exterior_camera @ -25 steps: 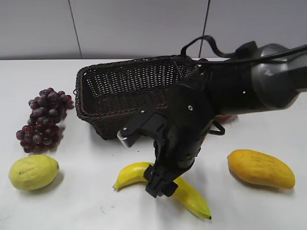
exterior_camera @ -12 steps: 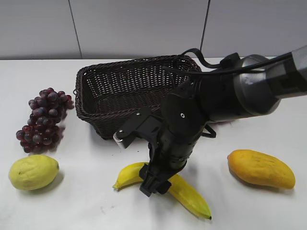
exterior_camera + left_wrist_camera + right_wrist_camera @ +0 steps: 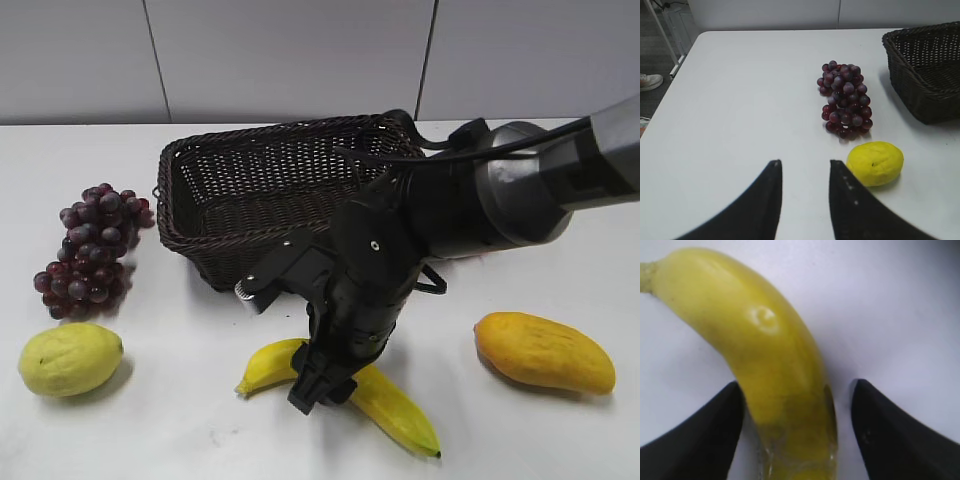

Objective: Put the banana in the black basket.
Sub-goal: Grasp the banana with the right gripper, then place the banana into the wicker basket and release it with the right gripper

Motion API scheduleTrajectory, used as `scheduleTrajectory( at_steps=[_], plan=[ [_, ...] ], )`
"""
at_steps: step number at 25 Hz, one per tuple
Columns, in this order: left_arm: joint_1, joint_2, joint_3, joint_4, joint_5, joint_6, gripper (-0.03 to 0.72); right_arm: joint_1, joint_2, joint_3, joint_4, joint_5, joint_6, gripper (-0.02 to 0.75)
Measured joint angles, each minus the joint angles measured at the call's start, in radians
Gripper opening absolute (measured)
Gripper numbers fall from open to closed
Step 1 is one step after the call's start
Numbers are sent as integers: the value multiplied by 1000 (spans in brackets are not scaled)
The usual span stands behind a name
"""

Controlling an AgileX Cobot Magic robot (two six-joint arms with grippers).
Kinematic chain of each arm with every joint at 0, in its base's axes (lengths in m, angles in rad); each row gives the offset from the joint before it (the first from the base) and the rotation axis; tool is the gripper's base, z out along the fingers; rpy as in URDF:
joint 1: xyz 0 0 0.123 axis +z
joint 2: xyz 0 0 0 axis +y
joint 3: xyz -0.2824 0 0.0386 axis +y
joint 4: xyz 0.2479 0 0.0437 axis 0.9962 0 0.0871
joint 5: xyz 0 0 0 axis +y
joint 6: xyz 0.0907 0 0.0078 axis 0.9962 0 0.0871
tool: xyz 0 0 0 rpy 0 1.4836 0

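Observation:
The banana (image 3: 398, 409) lies on the white table in front of the black basket (image 3: 228, 252), which is empty where I can see into it. My right gripper (image 3: 320, 386) is down over the banana's middle and hides that part. In the right wrist view the banana (image 3: 771, 360) runs between the two open fingers of the right gripper (image 3: 797, 388); the left finger is against it and the right finger stands apart. My left gripper (image 3: 805, 166) is open and empty above bare table, far from the banana. The basket's corner (image 3: 926, 75) shows at the upper right of the left wrist view.
A bunch of dark red grapes (image 3: 95, 250) and a yellow lemon (image 3: 68, 358) lie left of the basket, and both also show in the left wrist view (image 3: 845, 100) (image 3: 875, 162). An orange-yellow mango (image 3: 543, 351) lies to the right. The table's left edge (image 3: 670, 82) borders floor.
My right gripper has come down and a little to the left, and now straddles the banana. The banana, basket and other fruit have not moved.

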Motion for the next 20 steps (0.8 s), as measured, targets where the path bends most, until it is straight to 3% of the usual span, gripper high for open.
scheduleTrajectory(
  at_steps=[4, 11, 20],
  plan=[
    [0, 0, 0, 0, 0, 0, 235, 0, 0, 0, 2, 1, 0, 354],
    [0, 0, 0, 0, 0, 0, 235, 0, 0, -37, -1, 91, 0, 347],
    [0, 0, 0, 0, 0, 0, 235, 0, -80, -260, -9, 464, 0, 347]
  ],
)
